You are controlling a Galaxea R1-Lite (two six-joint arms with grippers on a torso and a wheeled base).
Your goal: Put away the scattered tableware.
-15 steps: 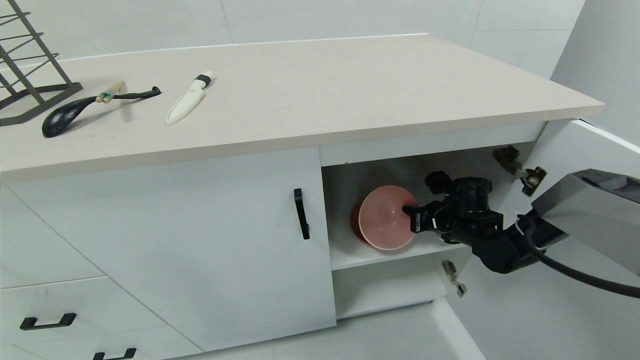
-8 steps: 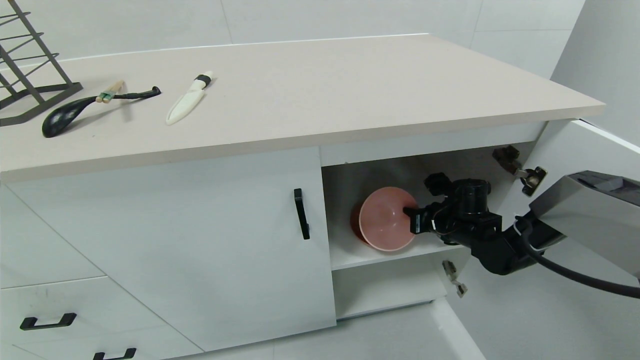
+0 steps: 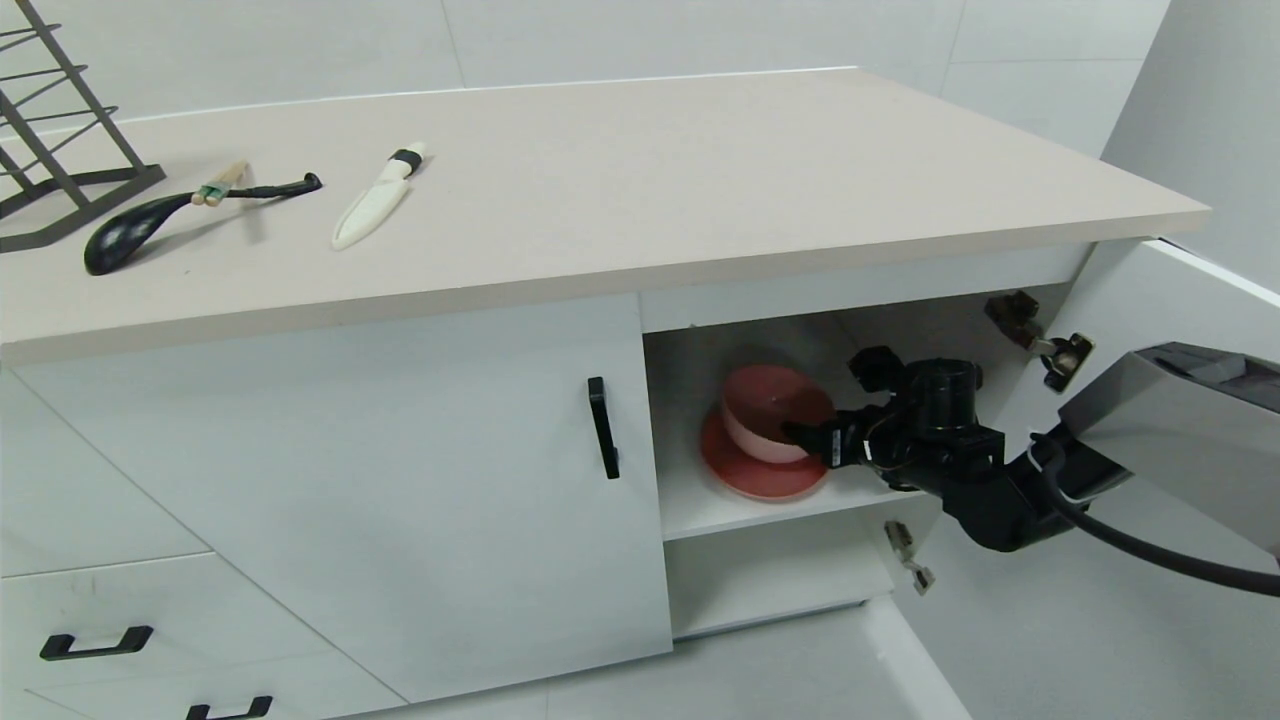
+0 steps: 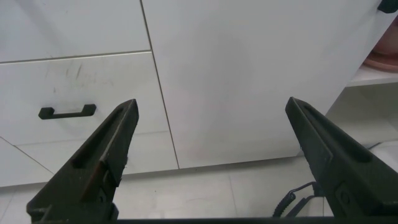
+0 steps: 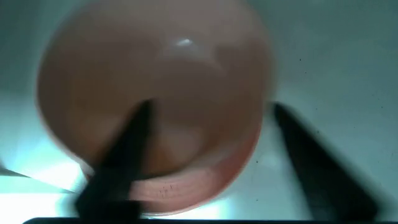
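Since the earlier frames the pink bowl [image 3: 768,420] has been tipped down from standing on edge, mouth outward, and is now seated on the red plate [image 3: 760,478] on the upper shelf [image 3: 700,512] of the open cabinet; the right arm is barely displaced. The right gripper [image 3: 805,437] is held at the bowl's near side. In the right wrist view its fingers are seen spread wide, one over the bowl's inside and one outside the rim. The picture is blurred, but the bowl appears released rather than pinched. The left gripper [image 4: 211,109] hangs before the closed door [image 4: 249,74] and a drawer, fingers wide apart and holding nothing. A black ladle [image 3: 130,232] and a white knife [image 3: 375,200] are left on the countertop [image 3: 700,170], well apart from the cabinet. The bowl is judged light, stiff and smooth-walled, so liable to slip; it is best taken across the rim, one finger inside and one outside. The ladle and knife would be better taken by their handles.
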